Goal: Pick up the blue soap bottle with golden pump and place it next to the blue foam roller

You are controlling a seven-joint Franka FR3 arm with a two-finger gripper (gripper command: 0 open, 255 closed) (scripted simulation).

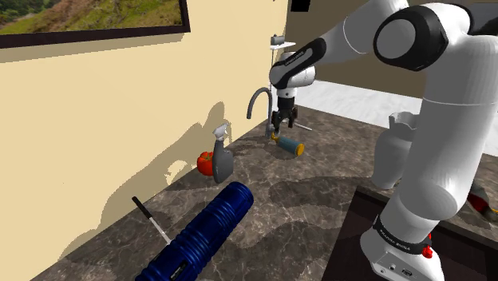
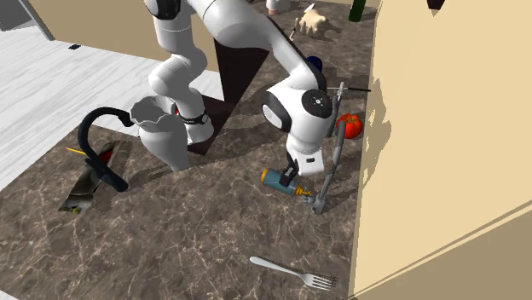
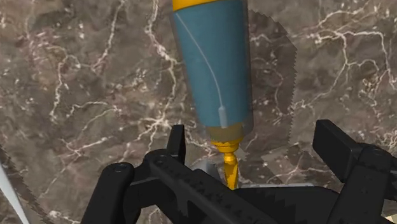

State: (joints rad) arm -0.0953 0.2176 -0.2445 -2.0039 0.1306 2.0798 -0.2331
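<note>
The blue soap bottle [image 1: 290, 144] with a golden pump and base lies on its side on the dark marble counter [image 1: 319, 207], near the wall. My gripper [image 1: 282, 124] hangs just above its pump end, pointing down. In the wrist view the bottle [image 3: 213, 70] stretches away from the gripper [image 3: 252, 130], and the golden pump neck sits between the open fingers [image 3: 176, 143] without touching them. From the second exterior view the gripper [image 2: 292, 173] stands over the bottle [image 2: 276, 179]. The ribbed blue foam roller [image 1: 203, 235] lies at the counter's near end, in the shoulder view's lower left.
A grey spray bottle [image 1: 221, 157] and a red round thing [image 1: 205, 163] stand by the wall between bottle and roller. A curved grey faucet [image 1: 258, 102] rises just beyond the bottle. A black-and-white stick [image 1: 152, 221] lies beside the roller. A white vase [image 1: 395, 152] stands near the arm, and a fork [image 2: 294, 271] lies farther along.
</note>
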